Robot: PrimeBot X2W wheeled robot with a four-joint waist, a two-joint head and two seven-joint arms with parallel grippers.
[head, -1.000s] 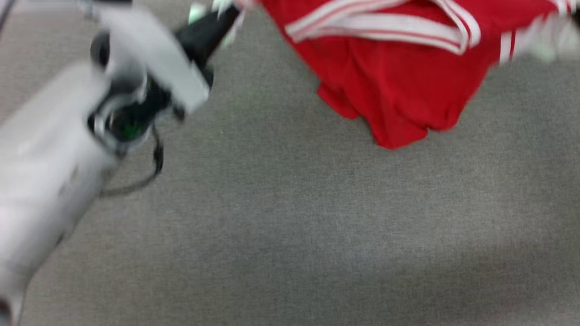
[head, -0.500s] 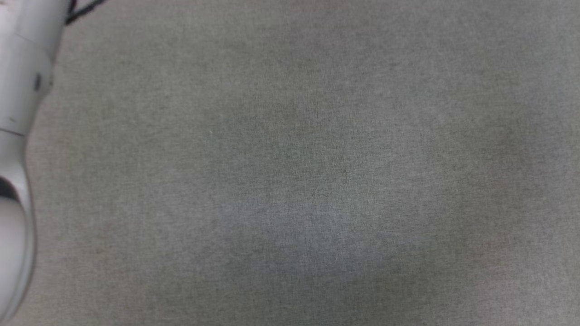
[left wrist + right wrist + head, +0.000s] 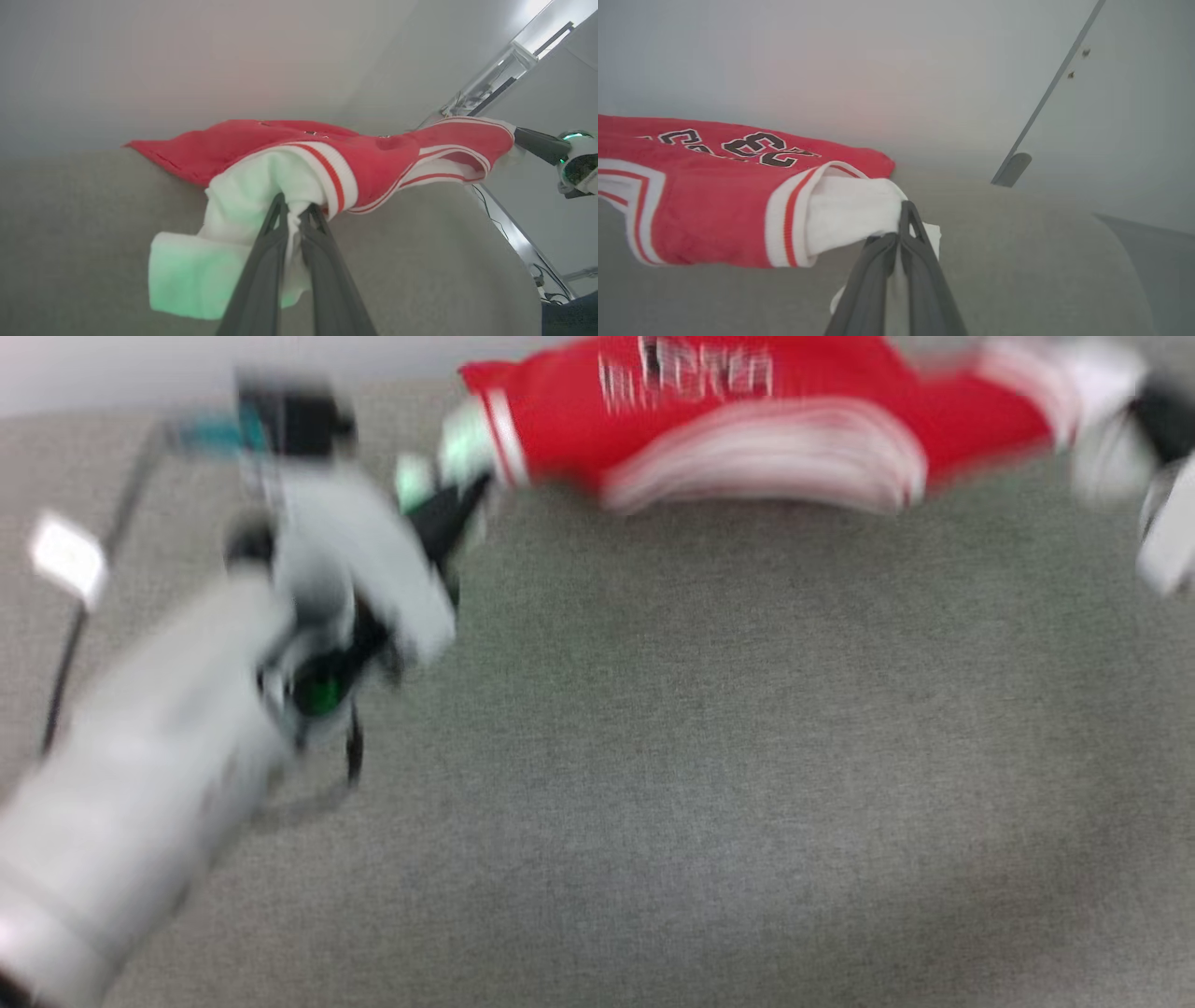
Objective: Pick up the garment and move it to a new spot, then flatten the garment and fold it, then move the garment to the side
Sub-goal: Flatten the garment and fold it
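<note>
The grey tabletop (image 3: 653,784) takes up most of the head view, and only my moving arms and the garment are blurred. The garment (image 3: 728,420), red with white-striped trim, stretches across the top of that frame. It is strung between my left fingers (image 3: 448,513) at upper centre-left and my right fingers (image 3: 1162,415) in the upper right corner. With the blur I cannot tell whether its sagging middle touches the tabletop. My pale left forearm (image 3: 140,803) runs from the lower left corner up toward the garment's left end, with a dark cable (image 3: 353,756) hanging below the wrist.

In the left wrist view my left fingers (image 3: 266,261) rise from bottom centre, clamped together on a bunch of white fabric (image 3: 243,205) that pokes out past the garment's striped edge. A loose fold of that fabric droops to the lower left of them. The red body runs away toward the right of the frame. There my right fingers (image 3: 537,142) pinch its far end at the right edge.

In the right wrist view my right fingers (image 3: 873,280) come up from bottom centre, squeezed tight on another wad of white fabric (image 3: 850,214). The garment spreads from them to the left edge of the frame, over the tabletop. Its black, white-outlined number (image 3: 756,149) sits at the upper left, just above the striped trim (image 3: 784,219).
</note>
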